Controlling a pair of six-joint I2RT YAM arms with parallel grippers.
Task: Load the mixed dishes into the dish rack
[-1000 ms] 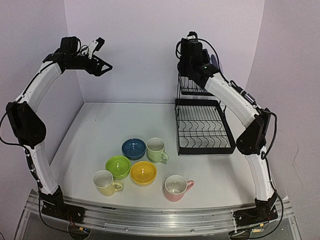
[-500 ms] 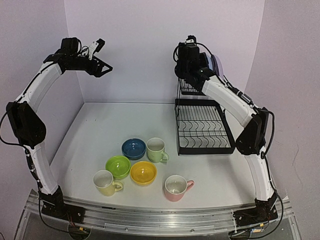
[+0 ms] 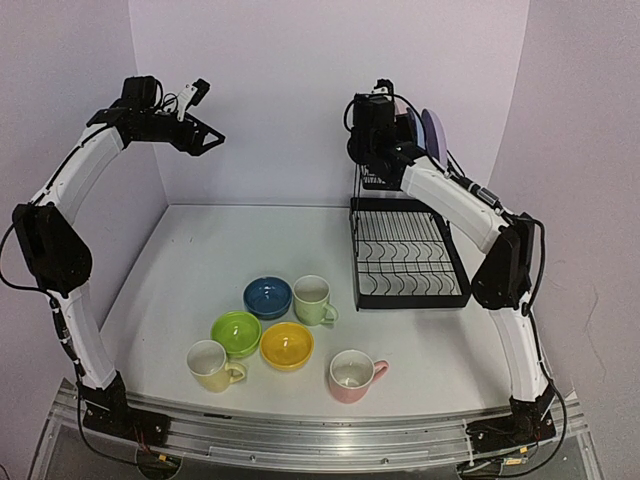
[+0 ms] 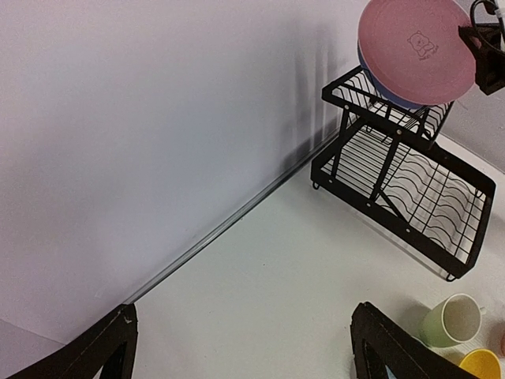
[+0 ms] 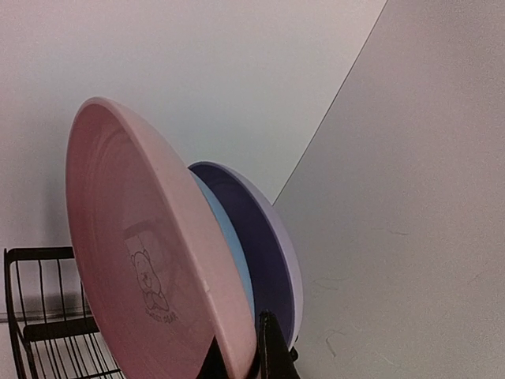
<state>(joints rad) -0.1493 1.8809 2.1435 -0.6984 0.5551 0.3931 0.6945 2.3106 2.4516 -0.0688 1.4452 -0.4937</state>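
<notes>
Right gripper (image 5: pixel 254 351) is clamped on the near side rim of the pink plate (image 5: pixel 150 260), held on edge over the upper shelf of the dish rack (image 3: pixel 410 250). The plate stands just left of the blue plate (image 4: pixel 377 82), with the lilac plate (image 3: pixel 432 130) to the right of that. We can't tell whether pink touches blue.

We judge the step is seating the plate. Keep it parallel to the blue one, lower it until the shelf wires carry the rim, and only then let go.

The walls sit close behind and to the right of the rack, so we'd back out towards its front-left, where there is open room. The pale green mug (image 3: pixel 312 298) sits close to the rack, front-left of it. Left gripper (image 4: pixel 241 347) is spread wide and empty, high up and far left of the rack.
</notes>
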